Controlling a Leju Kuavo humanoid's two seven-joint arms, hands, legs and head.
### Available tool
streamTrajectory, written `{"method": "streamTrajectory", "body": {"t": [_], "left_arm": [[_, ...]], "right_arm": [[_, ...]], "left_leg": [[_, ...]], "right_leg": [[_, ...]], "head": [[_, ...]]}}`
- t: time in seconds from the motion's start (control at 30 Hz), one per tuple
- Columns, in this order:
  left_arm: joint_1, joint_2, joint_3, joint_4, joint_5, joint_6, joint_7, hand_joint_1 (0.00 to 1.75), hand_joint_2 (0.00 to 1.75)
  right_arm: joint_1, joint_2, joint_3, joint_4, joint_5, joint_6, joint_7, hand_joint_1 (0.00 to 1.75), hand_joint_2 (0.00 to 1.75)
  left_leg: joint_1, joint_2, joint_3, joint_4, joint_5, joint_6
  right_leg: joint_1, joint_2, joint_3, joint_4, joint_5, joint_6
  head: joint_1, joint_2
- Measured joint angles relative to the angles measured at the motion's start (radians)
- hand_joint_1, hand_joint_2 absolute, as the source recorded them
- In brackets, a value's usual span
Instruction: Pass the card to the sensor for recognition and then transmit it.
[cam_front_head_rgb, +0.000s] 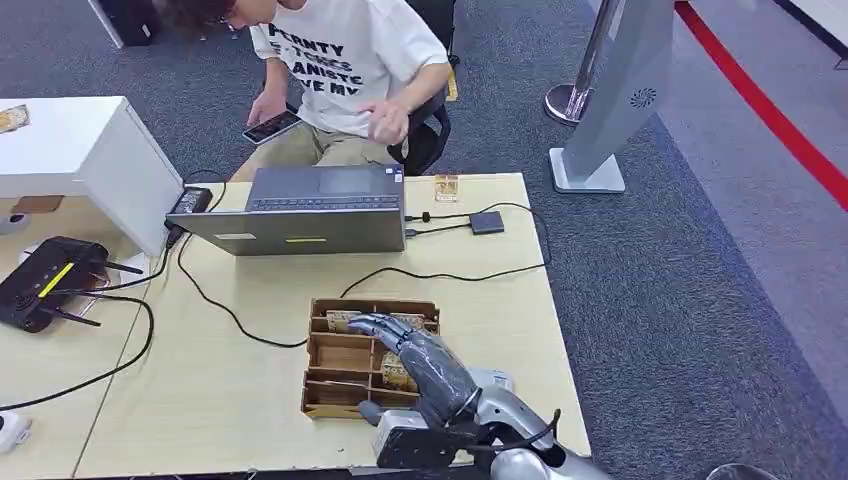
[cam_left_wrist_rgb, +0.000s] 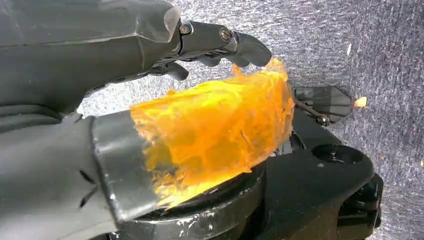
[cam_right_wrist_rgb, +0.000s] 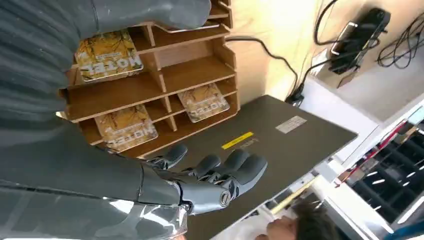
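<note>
Pale table (cam_front_head_rgb: 250, 400): your empty, loosely spread right hand (cam_front_head_rgb: 395, 335) hovers over the wooden tray (cam_front_head_rgb: 335, 352); judge each card (cam_right_wrist_rgb: 109, 54) thin, stiff, slippery — pinch an exposed edge.

brown wooden tray (cam_front_head_rgb: 345, 352), yellow-patterned cards (cam_right_wrist_rgb: 108, 54), grey laptop (cam_front_head_rgb: 300, 229)

Your worktop (cam_front_head_rgb: 250, 400) carries a wooden tray (cam_front_head_rgb: 345, 355) near its front edge, a half-open laptop (cam_front_head_rgb: 305, 215) at the back, a power brick (cam_front_head_rgb: 190, 201), a small dark box (cam_front_head_rgb: 487, 222), a router (cam_front_head_rgb: 45, 282) at left, and black cables (cam_front_head_rgb: 215, 300) trailing between them.
</note>
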Motion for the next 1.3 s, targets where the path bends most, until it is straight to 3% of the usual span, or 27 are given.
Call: {"method": "streamTrajectory", "body": {"t": [0.13, 0.27, 0.43, 0.63, 0.9, 1.3], "left_arm": [[0.0, 0.0, 0.0, 0.0, 0.0, 0.001, 0.0, 0.0, 0.0], [0.0, 0.0, 0.0, 0.0, -0.002, 0.001, -0.001, 0.0, 0.0], [0.0, 0.0, 0.0, 0.0, -0.004, 0.001, -0.002, 0.0, 0.0], [0.0, 0.0, 0.0, 0.0, -0.005, 0.0, -0.003, 0.0, 0.0], [0.0, 0.0, 0.0, 0.0, 0.002, 0.0, -0.003, 0.0, 0.0], [0.0, 0.0, 0.016, 0.0, 0.01, -0.002, -0.009, 0.0, 0.0]], "right_arm": [[-0.024, 0.0, 0.037, 0.015, 0.057, -0.004, 0.011, 0.42, 1.75], [-0.046, 0.0, 0.069, 0.037, 0.151, -0.044, 0.035, 0.52, 1.75], [-0.067, 0.0, 0.098, 0.066, 0.274, -0.109, 0.075, 0.45, 1.75], [-0.089, 0.0, 0.123, 0.086, 0.315, -0.111, 0.101, 0.45, 1.75], [-0.12, -0.001, 0.149, 0.09, 0.273, -0.035, 0.121, 0.54, 1.75], [-0.161, -0.019, 0.175, 0.061, 0.159, 0.07, 0.109, 0.51, 1.75]], "left_leg": [[0.0, 0.0, 0.0, 0.0, 0.0, 0.0], [0.0, 0.0, 0.0, 0.0, 0.0, 0.0], [0.0, 0.0, 0.0, 0.0, 0.0, 0.0], [0.0, 0.0, 0.0, 0.0, 0.0, 0.0], [0.0, 0.0, 0.0, 0.0, 0.0, 0.0], [0.0, 0.0, 0.0, 0.0, 0.0, 0.0]], "right_leg": [[0.0, 0.0, 0.0, 0.0, 0.0, 0.0], [0.0, 0.0, 0.0, 0.0, 0.0, 0.0], [0.0, 0.0, 0.0, 0.0, 0.0, 0.0], [0.0, 0.0, 0.0, 0.0, 0.0, 0.0], [0.0, 0.0, 0.0, 0.0, 0.0, 0.0], [0.0, 0.0, 0.0, 0.0, 0.0, 0.0]], "head": [[0.0, 0.0], [0.0, 0.0], [0.0, 0.0], [0.0, 0.0], [0.0, 0.0], [0.0, 0.0]]}}
